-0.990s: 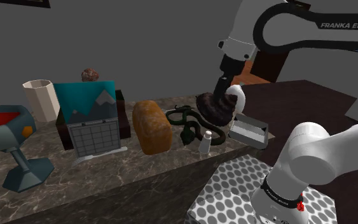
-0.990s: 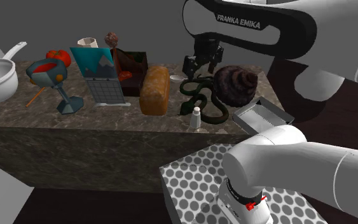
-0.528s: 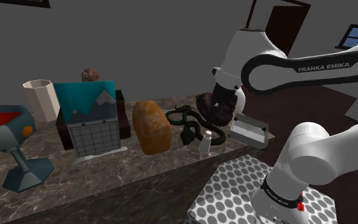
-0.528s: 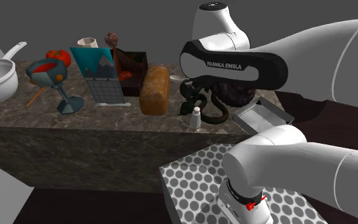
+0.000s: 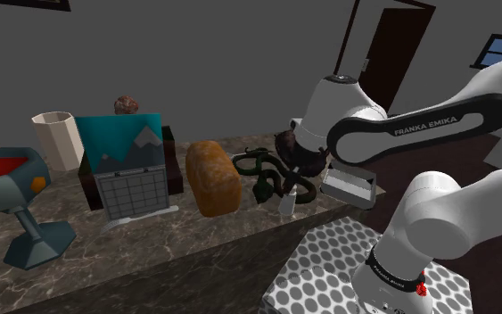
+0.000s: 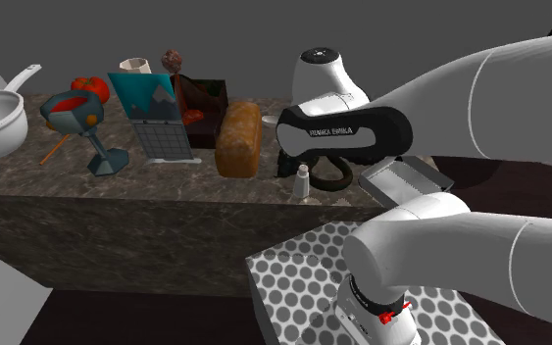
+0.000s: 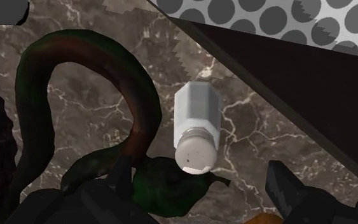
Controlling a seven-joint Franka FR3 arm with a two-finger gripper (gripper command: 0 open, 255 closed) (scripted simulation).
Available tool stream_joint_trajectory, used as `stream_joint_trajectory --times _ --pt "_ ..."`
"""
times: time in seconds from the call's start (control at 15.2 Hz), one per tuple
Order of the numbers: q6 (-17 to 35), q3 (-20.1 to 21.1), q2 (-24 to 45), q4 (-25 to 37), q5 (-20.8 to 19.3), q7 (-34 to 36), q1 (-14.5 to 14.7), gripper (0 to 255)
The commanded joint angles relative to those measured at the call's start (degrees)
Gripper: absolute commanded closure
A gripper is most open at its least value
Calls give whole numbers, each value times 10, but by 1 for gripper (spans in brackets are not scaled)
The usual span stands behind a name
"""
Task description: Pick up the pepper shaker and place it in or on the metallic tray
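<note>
The pepper shaker (image 7: 196, 124) is a small white faceted bottle with a rounded, dotted cap, standing upright on the marble counter near its front edge (image 5: 285, 206) (image 6: 303, 182). My gripper (image 7: 190, 205) hangs just above it and is open, its black fingers (image 7: 296, 196) spread to either side with nothing between them. The shaker lies just ahead of the gap, untouched. In the shoulder view the black hand (image 5: 290, 185) sits low over the shaker. The grey metallic tray (image 5: 347, 185) (image 6: 404, 182) rests at the counter's end, beside the shaker.
A dark green coiled snake-like figure (image 7: 82, 83) (image 5: 262, 169) curls right next to the shaker. Behind it sits a dark brown lump (image 5: 292, 147). A bread loaf (image 5: 213, 177), a calendar stand (image 5: 128, 169) and a white cup (image 5: 57, 138) lie further along. The dotted stand (image 5: 329, 259) is below.
The arm has folded down and forward, bringing the hand from above the brown lump to low over the shaker. The fingers have stayed open. Nothing on the counter moved.
</note>
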Motion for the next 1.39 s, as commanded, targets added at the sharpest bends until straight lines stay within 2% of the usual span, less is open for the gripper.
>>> stream_joint_trajectory --times 0.0,0.13,0.66,0.73,1.32 --pt "23 1 12 -10 0 1 -1 0" --pt "54 3 34 -19 -2 2 -3 0" --pt "54 3 34 -19 -2 2 -3 0" --pt "54 3 34 -19 -2 2 -3 255" --pt "54 3 34 -19 -2 2 -3 255"
